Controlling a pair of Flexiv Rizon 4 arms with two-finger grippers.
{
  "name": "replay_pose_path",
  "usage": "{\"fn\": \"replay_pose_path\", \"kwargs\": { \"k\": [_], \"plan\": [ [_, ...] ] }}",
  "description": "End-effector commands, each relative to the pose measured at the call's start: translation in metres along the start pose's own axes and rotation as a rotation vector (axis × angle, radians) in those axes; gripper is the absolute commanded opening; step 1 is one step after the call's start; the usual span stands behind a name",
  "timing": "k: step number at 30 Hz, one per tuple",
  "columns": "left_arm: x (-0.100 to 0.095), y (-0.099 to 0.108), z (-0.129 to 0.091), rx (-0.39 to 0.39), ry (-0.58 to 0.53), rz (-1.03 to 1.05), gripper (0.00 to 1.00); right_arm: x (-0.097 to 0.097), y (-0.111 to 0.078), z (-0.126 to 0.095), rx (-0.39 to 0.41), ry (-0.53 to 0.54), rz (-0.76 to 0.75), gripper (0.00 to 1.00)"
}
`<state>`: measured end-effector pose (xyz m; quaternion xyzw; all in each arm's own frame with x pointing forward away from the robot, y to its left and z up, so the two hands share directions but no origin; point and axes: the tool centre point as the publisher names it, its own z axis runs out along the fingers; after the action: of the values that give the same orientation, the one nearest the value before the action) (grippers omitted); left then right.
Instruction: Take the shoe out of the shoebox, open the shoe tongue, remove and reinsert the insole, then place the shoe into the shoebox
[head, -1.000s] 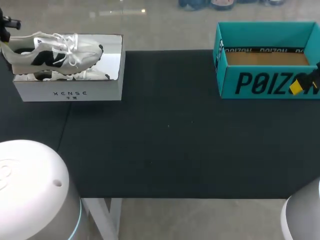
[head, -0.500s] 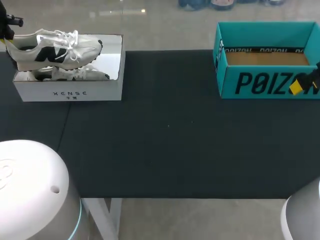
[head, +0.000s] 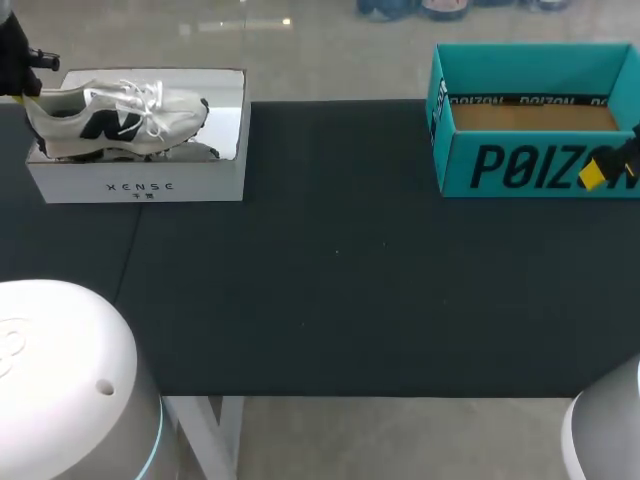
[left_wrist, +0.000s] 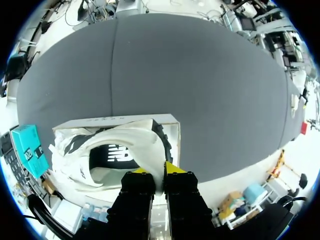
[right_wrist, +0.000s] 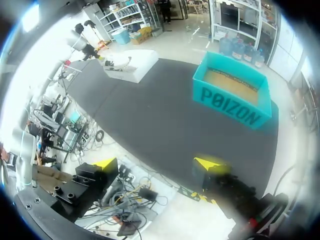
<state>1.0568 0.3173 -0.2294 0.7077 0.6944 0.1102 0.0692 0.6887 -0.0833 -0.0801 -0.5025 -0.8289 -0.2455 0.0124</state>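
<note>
Sinking and drifting right since a second ago, the shoe (head: 115, 120) is now hanging low in the white box (head: 140, 185) at the table's (head: 340, 280) far left corner. It is lying along the box's length, with its toe pointing toward the teal box (head: 520, 165). The left claw (left_wrist: 159, 172) is pinching its heel collar. The right claw (right_wrist: 157, 164) is gaping wide beside the teal box, well apart.
</note>
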Motion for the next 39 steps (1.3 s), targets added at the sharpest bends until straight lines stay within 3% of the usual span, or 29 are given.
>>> {"fn": "replay_pose_path", "kwargs": {
  "k": [1, 28, 39],
  "plan": [
    [0.001, 0.005, 0.006, 0.006, -0.005, 0.0, 0.0, 0.0, 0.003, 0.0, 0.007, 0.001, 0.001, 1.0],
    [0.001, 0.007, 0.01, -0.01, -0.014, 0.005, 0.0, 0.0, 0.003, 0.0, 0.007, 0.001, 0.001, 1.0],
    [-0.004, 0.023, -0.041, -0.082, -0.065, 0.055, 0.0, 0.0, 0.003, 0.0, 0.007, 0.001, 0.001, 1.0]
  ]
}}
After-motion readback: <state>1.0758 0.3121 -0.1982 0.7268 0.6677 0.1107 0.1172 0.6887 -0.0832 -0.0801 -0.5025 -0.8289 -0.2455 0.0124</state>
